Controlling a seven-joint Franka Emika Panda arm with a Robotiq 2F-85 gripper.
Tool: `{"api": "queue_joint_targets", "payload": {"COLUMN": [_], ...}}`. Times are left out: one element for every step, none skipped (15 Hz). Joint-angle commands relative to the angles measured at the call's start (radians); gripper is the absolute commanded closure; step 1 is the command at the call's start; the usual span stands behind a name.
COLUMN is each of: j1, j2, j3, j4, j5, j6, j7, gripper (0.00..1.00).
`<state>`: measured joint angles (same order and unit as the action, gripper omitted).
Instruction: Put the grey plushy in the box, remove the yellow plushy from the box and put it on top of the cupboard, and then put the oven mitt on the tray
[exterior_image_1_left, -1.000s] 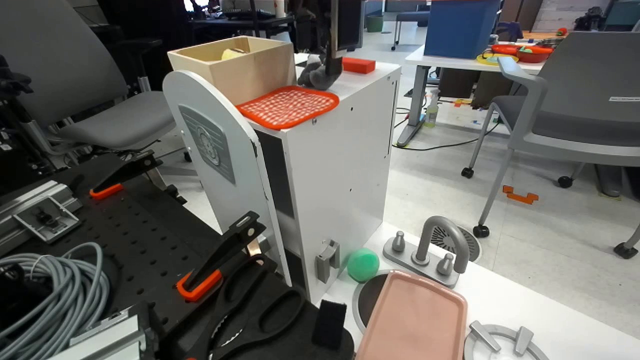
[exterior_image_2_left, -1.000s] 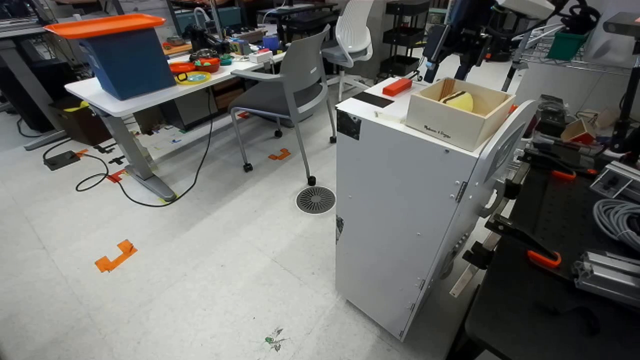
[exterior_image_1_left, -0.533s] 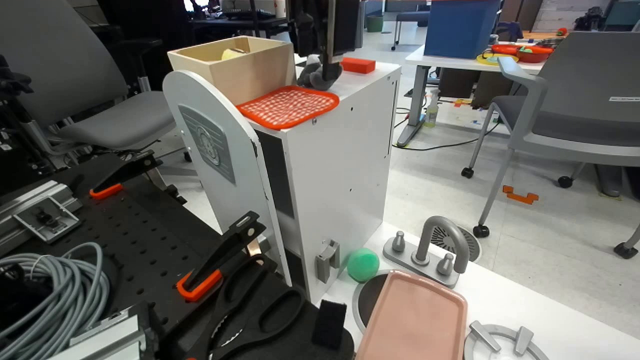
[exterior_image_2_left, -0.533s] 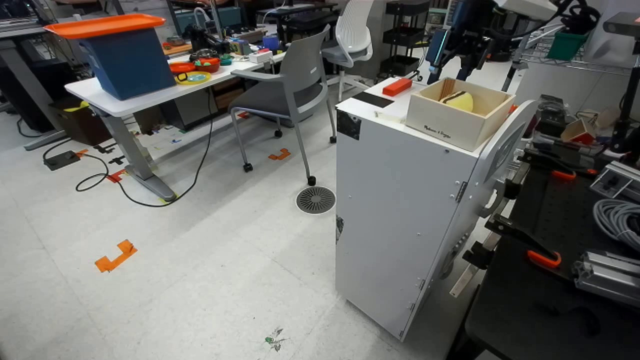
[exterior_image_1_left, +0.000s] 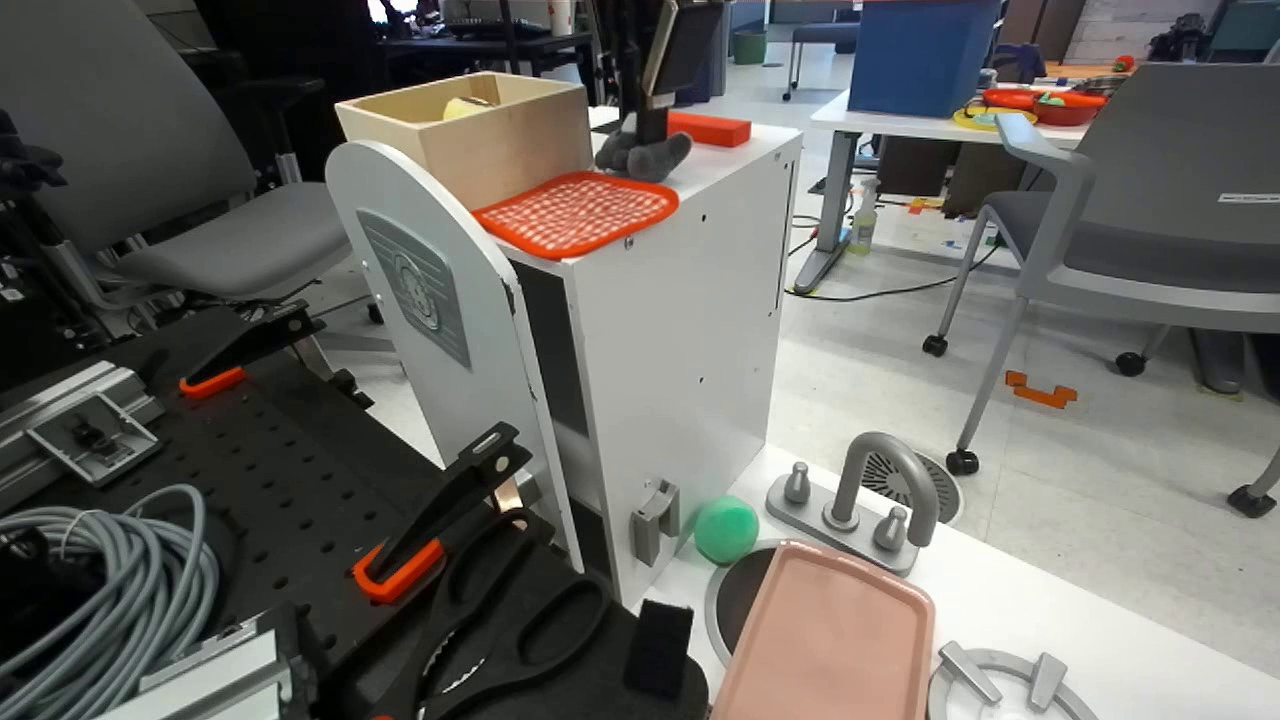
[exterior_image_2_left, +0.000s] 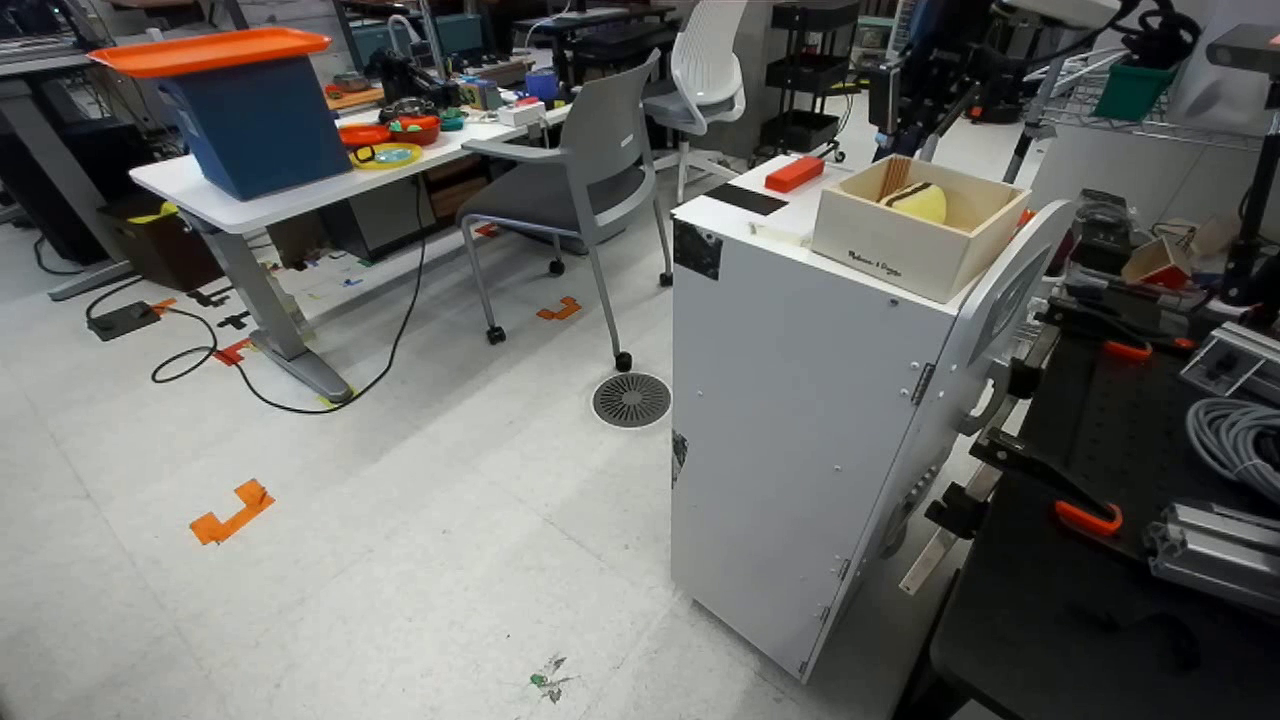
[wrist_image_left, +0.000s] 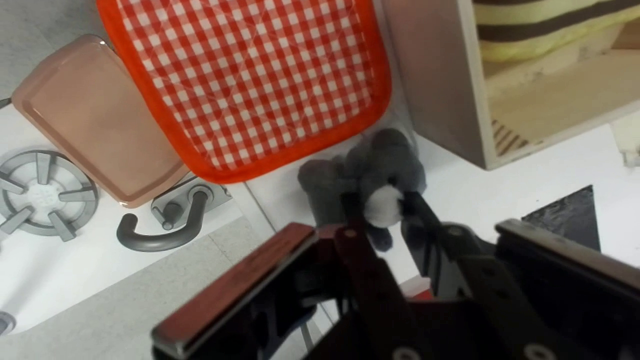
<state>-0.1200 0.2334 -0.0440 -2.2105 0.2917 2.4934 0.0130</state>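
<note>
The gripper (wrist_image_left: 382, 202) looks to have its jaws clamped on the grey plushy (wrist_image_left: 370, 172), a finger against each side of its pale muzzle; how firmly, I cannot tell. Limbs splay past both fingers, so no clear long axis shows. The grey plushy sits on the cupboard (exterior_image_1_left: 690, 320), between one long edge and the box (wrist_image_left: 442, 75); the oven mitt (wrist_image_left: 250, 80) lies just beside both, at a corner. The coming move likely turns on the box's wall, up and right of the jaws in the wrist view: a lift above the rim should precede sideways travel. Inside lies the yellow plushy (wrist_image_left: 530, 27); farther and lower, the tray (wrist_image_left: 100, 120).
</note>
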Motion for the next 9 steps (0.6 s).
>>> {"api": "queue_joint_targets", "payload": {"j1": [0.008,0.008,0.007,0.006,0.004,0.003,0.002,0.001,0.000], "j2": [-0.030,-0.033,-0.034,-0.036,-0.037,-0.041,-0.045,-0.052,-0.060], "j3": [-0.010,-0.010,-0.010,-0.010,-0.009,-0.009,-0.008,-0.007,-0.006], "j4": [-0.010,-0.010,-0.009,-0.007,-0.006,-0.005,-0.005,-0.006,-0.006], "j5": [-0.019,-0.019,-0.018,-0.014,-0.011,-0.007,-0.003,0.003,0.007], "j6": [-0.008,-0.006,-0.004,-0.005,-0.006,-0.008,-0.009,-0.011,-0.011], "j7": [0.025,0.025,0.022,0.020,0.017,0.014,0.011,0.006,0.002], "gripper": [1.00,1.00,1.00,0.98,0.98,0.98,0.98,0.98,0.98]}}
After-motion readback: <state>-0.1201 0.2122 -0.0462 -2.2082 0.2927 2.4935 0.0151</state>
